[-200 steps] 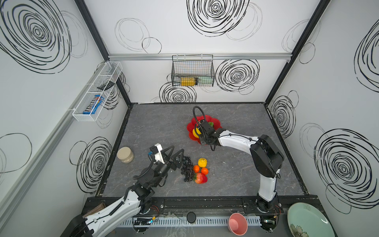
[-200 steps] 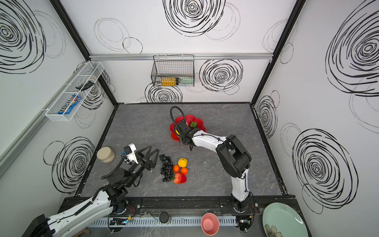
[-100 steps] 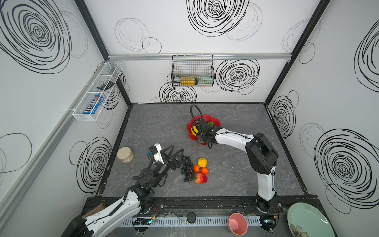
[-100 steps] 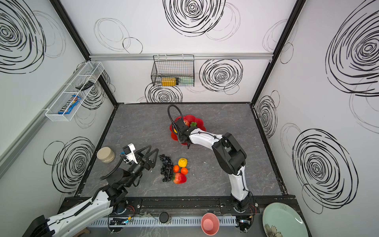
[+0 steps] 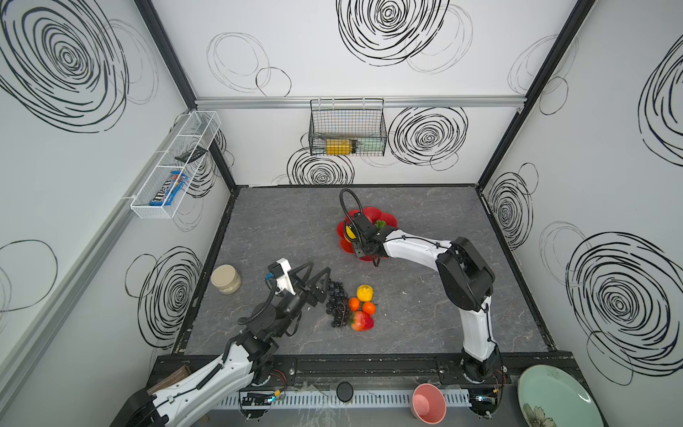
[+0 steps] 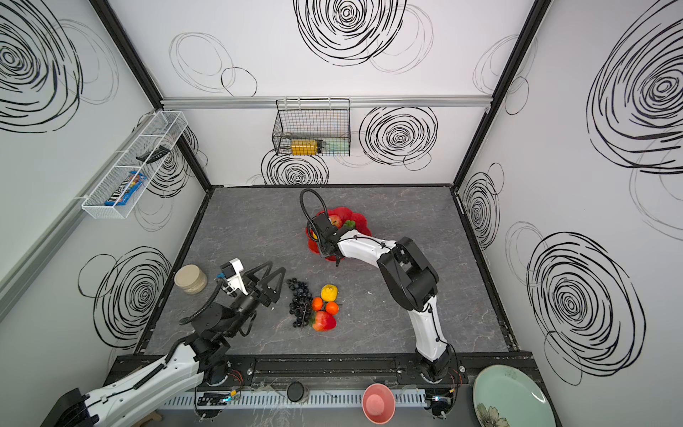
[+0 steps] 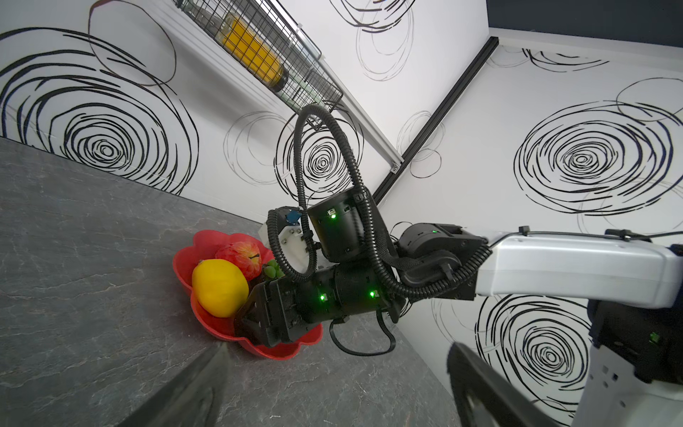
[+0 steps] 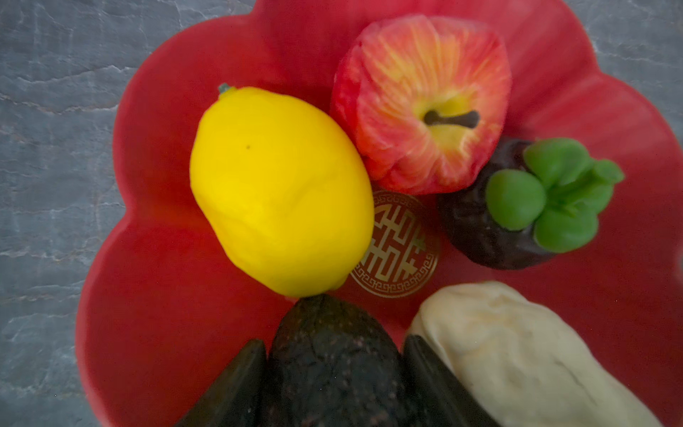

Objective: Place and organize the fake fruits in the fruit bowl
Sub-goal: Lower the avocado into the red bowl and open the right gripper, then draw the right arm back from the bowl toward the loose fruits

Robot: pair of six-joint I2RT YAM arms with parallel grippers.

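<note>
The red flower-shaped fruit bowl [image 8: 148, 332] [image 5: 388, 216] holds a yellow lemon [image 8: 281, 192], a red apple [image 8: 421, 107], a mangosteen [image 8: 480, 229], a cream wrinkled fruit [image 8: 517, 351] and a dark avocado [image 8: 332, 355]. My right gripper [image 8: 334, 369] [image 5: 357, 251] reaches down into the bowl, one finger close on each side of the avocado. Only thin dark seams show between them, so a grip cannot be made out. On the table lie a grape bunch [image 5: 338, 303], a second lemon [image 5: 364, 292], two oranges [image 5: 353, 304] and a strawberry [image 5: 362, 321]. My left gripper [image 5: 319, 267] [image 7: 332, 399] hangs open and empty just left of the grapes.
A beige jar [image 5: 226, 279] stands near the table's left edge. A pink cup [image 5: 428, 403] and a pale green plate [image 5: 554, 399] sit off the table at the front right. A wire basket [image 5: 347, 127] hangs on the back wall.
My right arm has shifted slightly toward the back left over the bowl. The left arm and the fruits on the table have not moved.
</note>
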